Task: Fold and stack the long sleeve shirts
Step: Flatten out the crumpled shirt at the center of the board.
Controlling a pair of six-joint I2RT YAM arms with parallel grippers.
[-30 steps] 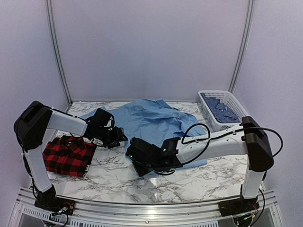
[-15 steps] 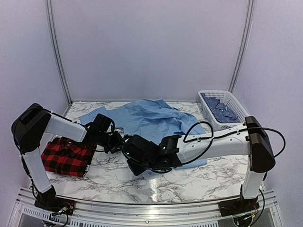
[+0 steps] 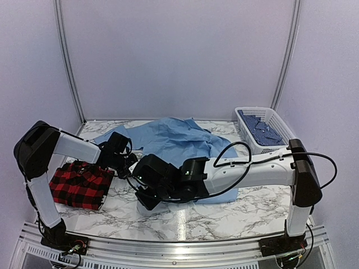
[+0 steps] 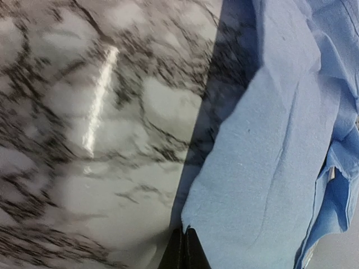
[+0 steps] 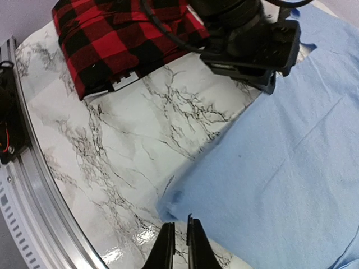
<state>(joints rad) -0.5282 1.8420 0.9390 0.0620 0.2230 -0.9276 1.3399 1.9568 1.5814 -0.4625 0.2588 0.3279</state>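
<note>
The light blue long sleeve shirt [image 3: 179, 140] lies rumpled across the middle of the marble table [image 3: 255, 208]. At the left edge the red-and-black plaid shirt [image 3: 78, 184] rests folded. My left gripper [image 3: 130, 163] is shut on a corner of the blue shirt [image 4: 269, 157] at its left side; the cloth runs straight from the closed tips [image 4: 185, 242]. Further forward, my right gripper [image 3: 143, 196] is above the shirt's near corner [image 5: 280, 168], no cloth between its tips [image 5: 180, 230]. In the right wrist view the plaid shirt [image 5: 112, 33] lies beyond the left gripper [image 5: 263, 84].
A white basket [image 3: 280, 126] holding dark blue patterned cloth stands at the back right. The metal rail of the table's near edge [image 5: 22, 185] runs close to my right gripper. Grey walls close in the table on three sides.
The left gripper has closed on the blue shirt. The right arm has swung left and up. The left gripper has shifted slightly left.
</note>
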